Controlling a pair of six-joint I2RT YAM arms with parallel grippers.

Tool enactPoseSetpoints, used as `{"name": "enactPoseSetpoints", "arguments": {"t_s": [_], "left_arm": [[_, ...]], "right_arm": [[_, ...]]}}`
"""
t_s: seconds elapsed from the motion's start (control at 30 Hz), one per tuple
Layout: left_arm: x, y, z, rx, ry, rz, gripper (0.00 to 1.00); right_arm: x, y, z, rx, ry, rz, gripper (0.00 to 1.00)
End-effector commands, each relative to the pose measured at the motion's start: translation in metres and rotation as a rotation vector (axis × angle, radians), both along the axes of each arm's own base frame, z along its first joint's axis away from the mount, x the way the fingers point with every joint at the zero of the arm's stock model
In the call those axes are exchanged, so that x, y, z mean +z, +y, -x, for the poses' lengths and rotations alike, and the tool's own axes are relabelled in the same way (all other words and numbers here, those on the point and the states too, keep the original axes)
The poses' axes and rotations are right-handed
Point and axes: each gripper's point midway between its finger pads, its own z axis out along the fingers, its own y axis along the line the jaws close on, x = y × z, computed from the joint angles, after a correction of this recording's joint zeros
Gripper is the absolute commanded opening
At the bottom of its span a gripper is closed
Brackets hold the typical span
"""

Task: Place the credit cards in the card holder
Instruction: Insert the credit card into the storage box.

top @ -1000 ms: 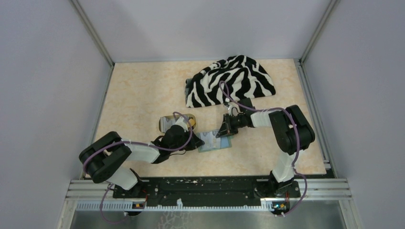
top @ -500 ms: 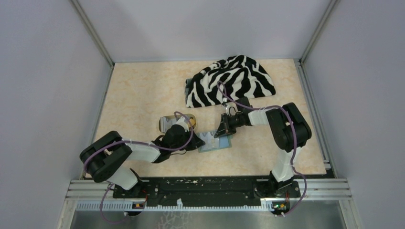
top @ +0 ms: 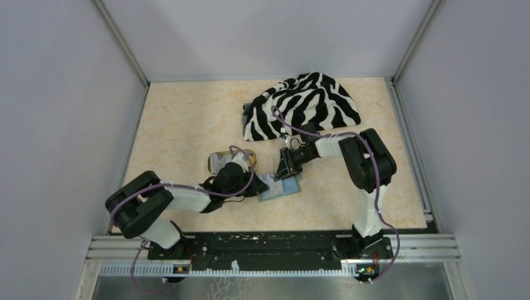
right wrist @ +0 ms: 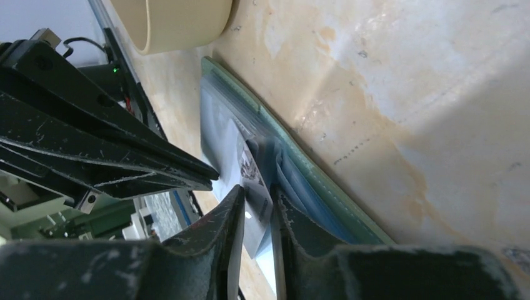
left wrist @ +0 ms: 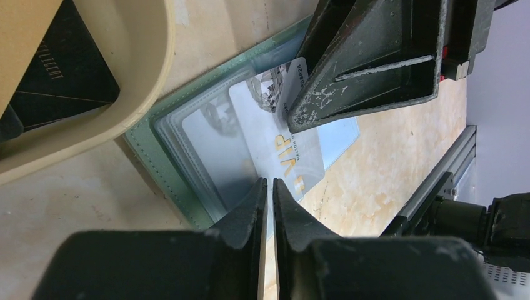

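Two claws meet at the centre of the top view. The right claw [right wrist: 256, 201], slightly parted, has a pale silver plastic VIP-printed credit card [left wrist: 275, 134] in its gap, lying on the open sage-green folding card holder [top: 282, 190] on the beige bench [left wrist: 75, 194]. The left claw [left wrist: 270, 187], all but closed, rests on the holder's edge beside a tan oval tray [left wrist: 150, 75].

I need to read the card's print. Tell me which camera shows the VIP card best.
Left wrist: the card lies face-up on the open card holder, VIP lettering legible. Right wrist shows it steeply foreshortened inside the right end effector; the top view shows it too small to read.
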Motion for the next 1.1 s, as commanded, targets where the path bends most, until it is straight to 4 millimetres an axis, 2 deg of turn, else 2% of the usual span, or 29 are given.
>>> {"name": "enactPoseSetpoints", "arguments": {"t_s": [0.0, 0.2, 0.37, 0.7, 1.07], "left_arm": [[0.011, -0.002, 0.0, -0.031, -0.025, -0.011, 0.14], [0.058, -0.007, 0.002, -0.06, -0.098, 0.064, 0.15], [0.08, -0.032, 0.01, -0.093, -0.154, 0.035, 0.15], [0.055, -0.06, 0.007, 0.063, -0.225, -0.403, 0.14], [0.02, -0.08, -0.005, 0.089, -0.211, -0.521, 0.13]], "right_arm": [[-0.003, 0.002, 0.003, 0.058, -0.023, 0.01, 0.29], [0.006, 0.004, 0.0, 0.066, -0.054, -0.001, 0.35], [0.004, 0.003, 0.0, 0.064, -0.051, 0.005, 0.35], [0.004, 0.003, -0.001, 0.06, -0.053, 0.01, 0.35], [0.003, 0.003, -0.001, 0.06, -0.052, 0.01, 0.35]]}}
